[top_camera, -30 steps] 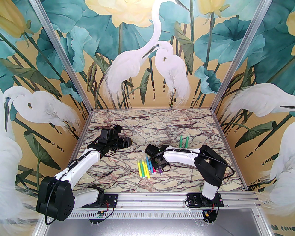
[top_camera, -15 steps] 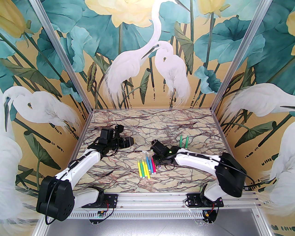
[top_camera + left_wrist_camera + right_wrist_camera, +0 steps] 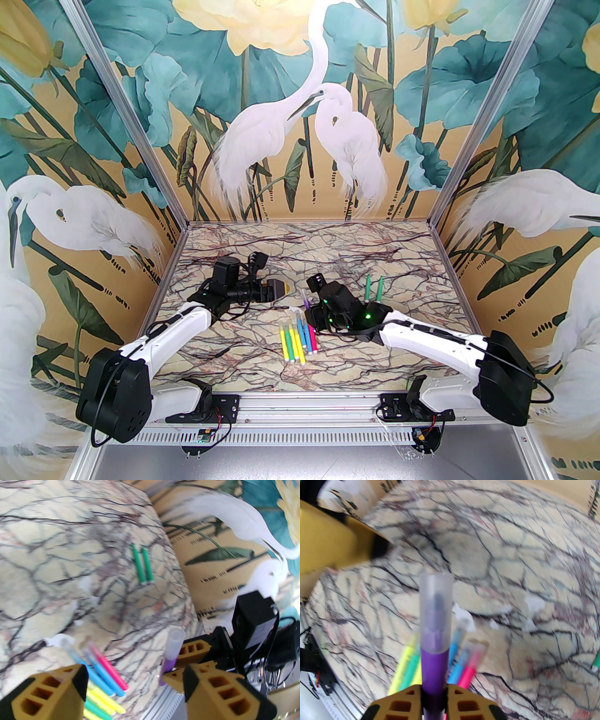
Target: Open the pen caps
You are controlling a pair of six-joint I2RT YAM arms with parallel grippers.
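We've got the right jaws clenched on the barrel of the slim purple plastic marker (image 3: pixel 434 667), with its translucent whitish plastic cap (image 3: pixel 436 611) poking out past the tips. The left jaws are spread wide near that cap, not touching it, above the marble-patterned bench (image 3: pixel 375 243).

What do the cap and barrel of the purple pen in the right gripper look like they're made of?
The cap: probably frosted translucent plastic; the tip shows dimly through it. The barrel: likely opaque purple plastic, smooth with a slight sheen.
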